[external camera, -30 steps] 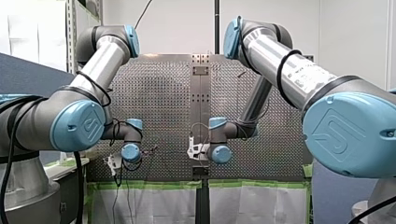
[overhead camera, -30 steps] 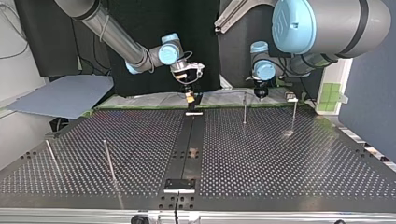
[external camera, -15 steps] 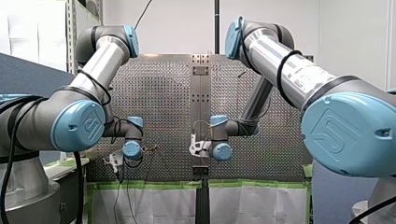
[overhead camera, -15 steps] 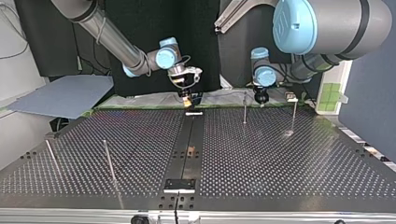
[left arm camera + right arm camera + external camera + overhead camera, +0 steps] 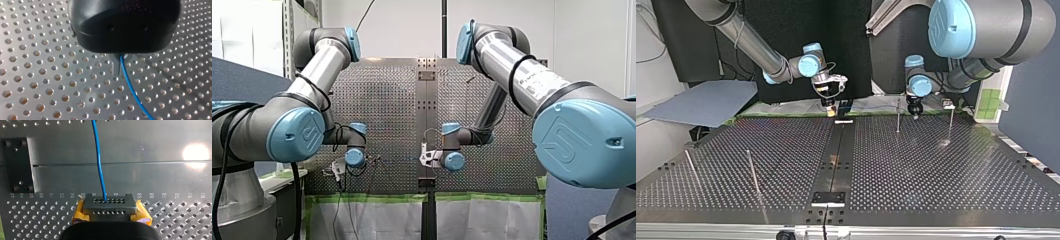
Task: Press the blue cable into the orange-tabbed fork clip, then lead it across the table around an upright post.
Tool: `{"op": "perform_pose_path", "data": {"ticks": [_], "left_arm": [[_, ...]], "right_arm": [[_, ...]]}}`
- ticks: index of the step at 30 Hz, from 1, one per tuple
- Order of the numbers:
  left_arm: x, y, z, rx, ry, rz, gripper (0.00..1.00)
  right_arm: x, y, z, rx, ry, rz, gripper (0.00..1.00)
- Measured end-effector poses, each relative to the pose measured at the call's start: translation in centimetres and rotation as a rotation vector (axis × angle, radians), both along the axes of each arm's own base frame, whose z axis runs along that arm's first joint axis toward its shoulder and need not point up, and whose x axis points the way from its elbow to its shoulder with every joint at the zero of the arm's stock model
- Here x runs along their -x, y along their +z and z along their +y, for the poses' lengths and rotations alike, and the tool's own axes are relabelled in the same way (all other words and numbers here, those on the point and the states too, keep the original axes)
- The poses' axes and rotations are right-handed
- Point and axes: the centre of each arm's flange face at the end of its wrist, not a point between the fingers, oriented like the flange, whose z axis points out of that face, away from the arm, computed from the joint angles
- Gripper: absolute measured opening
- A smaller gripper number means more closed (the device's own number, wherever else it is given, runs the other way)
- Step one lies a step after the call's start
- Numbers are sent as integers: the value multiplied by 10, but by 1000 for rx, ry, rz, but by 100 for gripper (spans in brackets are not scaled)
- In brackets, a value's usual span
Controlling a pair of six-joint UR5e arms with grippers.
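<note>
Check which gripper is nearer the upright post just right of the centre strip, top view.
Left. My left gripper, shut on the blue cable, hangs just beside the post, at its right in the top view; my right gripper is at the centre strip.

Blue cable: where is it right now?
Right wrist view: the blue cable runs from my right gripper ahead over the smooth centre strip; left wrist view shows it in my left gripper.
</note>
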Motion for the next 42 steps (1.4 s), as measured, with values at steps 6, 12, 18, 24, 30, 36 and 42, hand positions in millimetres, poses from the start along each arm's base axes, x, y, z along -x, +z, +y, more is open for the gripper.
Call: {"op": "perform_pose_path", "data": {"ticks": [6, 12, 18, 24, 30, 36, 42], "left_arm": [[0, 0, 0, -49, -20, 13, 64], [3, -2, -2, -34, -48, 34, 100], [12, -7, 2, -41, -10, 95, 100], [34, -17, 5, -30, 10, 175, 100], [52, -25, 3, -3, -15, 198, 100], [63, -22, -1, 22, -59, 189, 100], [72, -11, -2, 37, -81, 163, 100]], "right_arm": [[1, -1, 1, -8, -1, 8, 0], [2, -2, 2, -19, -1, 19, 0], [3, -3, 2, -22, 0, 23, 0], [2, -3, 2, -22, 0, 24, 0], [0, -3, 5, -22, 4, 24, 0], [0, -3, 6, -22, 6, 24, 0], [1, -4, 5, -23, 4, 25, 0]]}}
